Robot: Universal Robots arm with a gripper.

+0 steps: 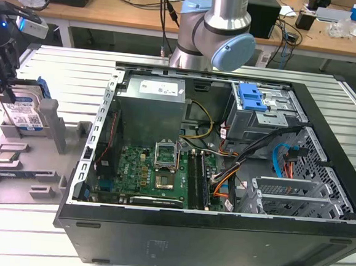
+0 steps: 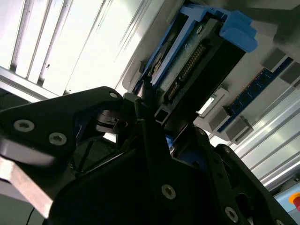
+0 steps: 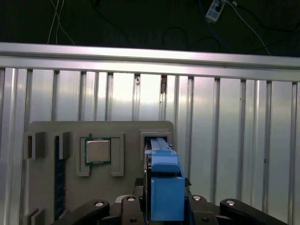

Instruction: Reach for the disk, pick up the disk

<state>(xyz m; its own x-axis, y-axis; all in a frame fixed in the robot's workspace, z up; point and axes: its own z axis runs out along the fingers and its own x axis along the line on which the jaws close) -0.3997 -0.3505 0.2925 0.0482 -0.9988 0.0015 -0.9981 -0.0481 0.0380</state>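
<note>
The disk (image 1: 26, 114) is a silver hard drive with a blue-and-white label and a blue bracket. It stands on edge in a slot of the grey holder plate (image 1: 38, 180) at the exterior view's left. My gripper (image 1: 5, 92) hangs right over its top edge, at the side farther to that view's left. In the first wrist view the disk's blue bracket (image 3: 166, 187) runs straight into the middle of my gripper (image 3: 166, 206). In the second wrist view the disk (image 2: 197, 61) reaches down into the black gripper body (image 2: 154, 122).
A square silver processor chip (image 1: 6, 156) (image 3: 98, 151) lies in a recess of the holder plate beside the disk. An open black computer case (image 1: 224, 167) with a green motherboard and a blue latch (image 1: 252, 97) takes up the middle. The arm's base (image 1: 213, 37) stands behind it. The table is ribbed aluminium.
</note>
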